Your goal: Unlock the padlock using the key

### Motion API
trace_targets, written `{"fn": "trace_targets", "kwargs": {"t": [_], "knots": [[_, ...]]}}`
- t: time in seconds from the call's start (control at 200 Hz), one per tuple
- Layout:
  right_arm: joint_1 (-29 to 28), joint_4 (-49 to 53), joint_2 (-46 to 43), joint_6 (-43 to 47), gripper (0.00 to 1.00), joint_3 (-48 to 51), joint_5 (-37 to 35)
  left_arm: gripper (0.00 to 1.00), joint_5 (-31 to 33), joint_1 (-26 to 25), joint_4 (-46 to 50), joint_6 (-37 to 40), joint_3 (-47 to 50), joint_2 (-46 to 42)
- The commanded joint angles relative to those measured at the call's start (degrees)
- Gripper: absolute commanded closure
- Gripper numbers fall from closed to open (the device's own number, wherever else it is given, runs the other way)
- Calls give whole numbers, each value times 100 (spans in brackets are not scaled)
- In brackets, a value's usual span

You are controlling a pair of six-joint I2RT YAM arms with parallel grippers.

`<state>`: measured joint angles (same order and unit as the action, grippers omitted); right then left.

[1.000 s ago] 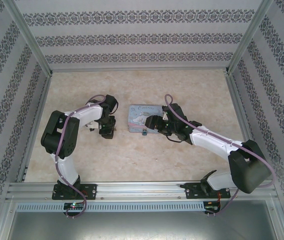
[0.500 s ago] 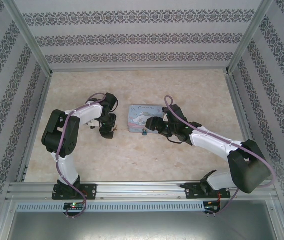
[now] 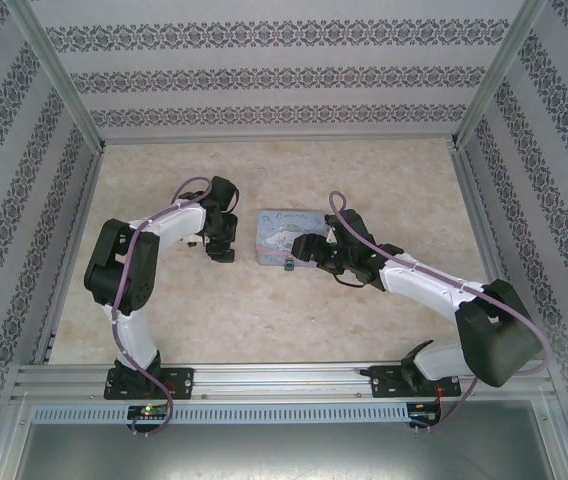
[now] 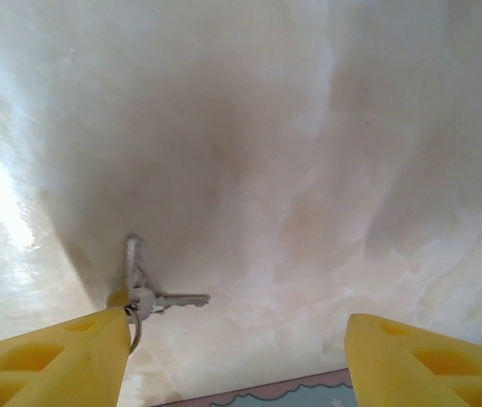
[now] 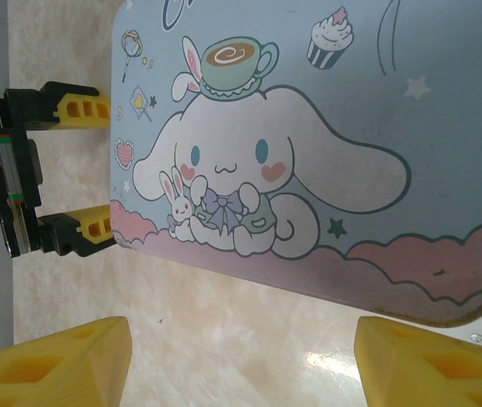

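At the left, the left arm's yellow-fingered gripper (image 4: 239, 335) hung low over the table with its jaws spread wide and nothing between them. A small bunch of silver metal keys on a ring (image 4: 146, 292) lay flat on the surface, right against the tip of one finger (image 4: 97, 339). The keys looked light, thin and stiff, and likely to slide. The ring or a key's broad head seemed the best place to pinch.

In the middle sat a light-blue cartoon-printed tin box (image 5: 309, 153). At its near edge hung the tiny bluish padlock (image 3: 289, 266), probably light, best gripped across its body.

To the right, the right gripper (image 5: 241, 339) was likewise spread and empty, near the tin.

The tabletop (image 3: 264, 320) was pale, glossy and marble-patterned. Grey-patterned wallpapered walls (image 3: 264, 75) and aluminium posts (image 3: 59, 85) enclosed it.
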<state>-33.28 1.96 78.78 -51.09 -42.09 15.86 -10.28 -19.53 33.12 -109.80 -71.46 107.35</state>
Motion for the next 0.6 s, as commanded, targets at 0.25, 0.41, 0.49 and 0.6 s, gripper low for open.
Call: {"fn": "trace_targets", "kwargs": {"t": [0.25, 0.41, 0.49, 0.6], "knots": [[-92, -51, -72, 7, 30, 92, -111, 33, 147, -73, 97, -160, 69, -55], [-99, -94, -40, -11, 30, 111, -107, 32, 227, -78, 236, -99, 106, -245], [-109, -115, -22, -28, 30, 118, -109, 31, 237, -101, 342, -70, 106, -305], [-141, -138, 13, -48, 30, 104, -110, 31, 237, -142, 448, -42, 165, -367]]}}
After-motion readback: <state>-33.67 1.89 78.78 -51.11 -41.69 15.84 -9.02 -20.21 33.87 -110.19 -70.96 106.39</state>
